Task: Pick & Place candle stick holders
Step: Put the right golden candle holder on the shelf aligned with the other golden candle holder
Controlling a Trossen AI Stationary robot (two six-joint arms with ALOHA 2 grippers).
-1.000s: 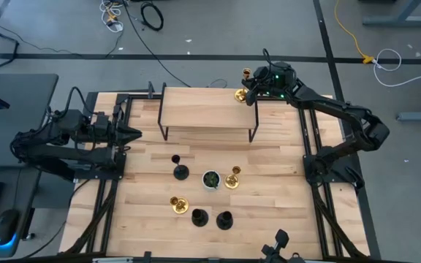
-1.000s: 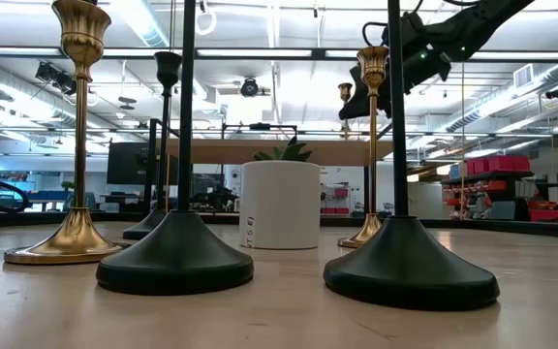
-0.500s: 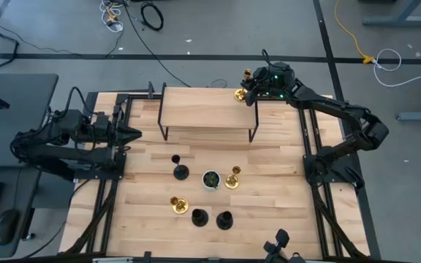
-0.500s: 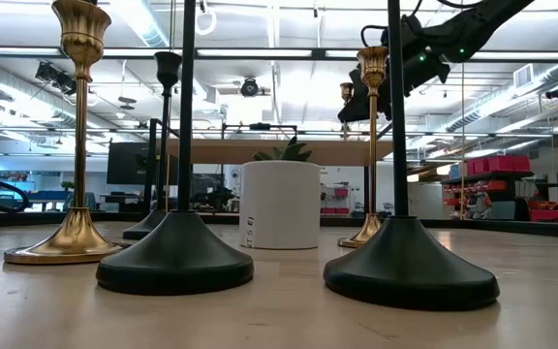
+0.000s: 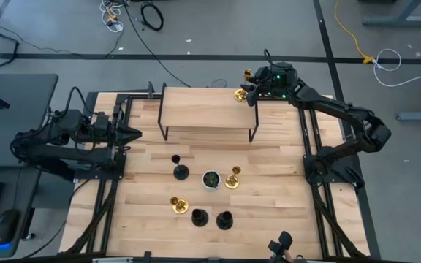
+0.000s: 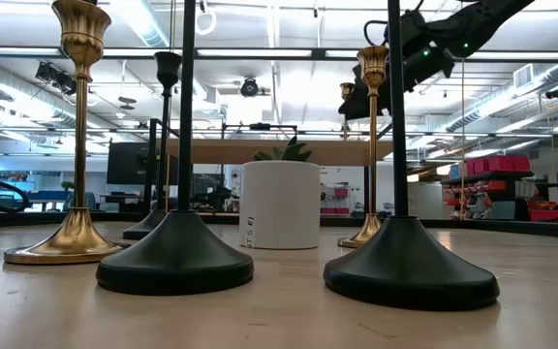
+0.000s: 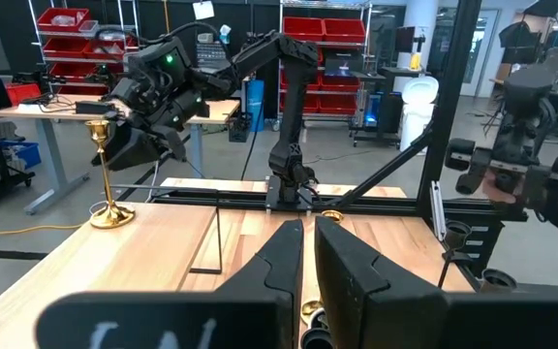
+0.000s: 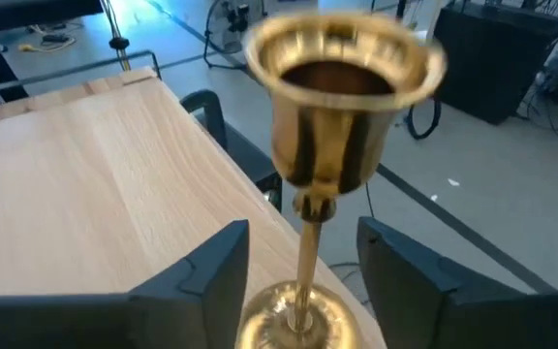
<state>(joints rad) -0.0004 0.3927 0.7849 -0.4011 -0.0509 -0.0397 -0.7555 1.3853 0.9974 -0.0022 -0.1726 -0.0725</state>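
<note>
One gold candle stick holder (image 8: 337, 107) stands upright on its round base at the far right corner of a raised wooden shelf (image 5: 207, 108). My right gripper (image 8: 303, 242) is open there, one finger on either side of the thin stem (image 8: 305, 267) and clear of it. Five more holders stand on the table nearer me: black (image 5: 180, 172), gold (image 5: 232, 179), gold (image 5: 178, 205), black (image 5: 199, 217) and black (image 5: 224, 219). My left gripper (image 7: 306, 257) waits shut at the table's left edge, holding nothing.
A small white pot with a green plant (image 5: 211, 179) stands among the holders on the table. The shelf stands on thin black legs (image 5: 253, 131) at the far middle. Bare wood lies between the shelf and the holders.
My right gripper has opened and let go of the gold holder's stem. The holder stays upright on the shelf's far right corner.
</note>
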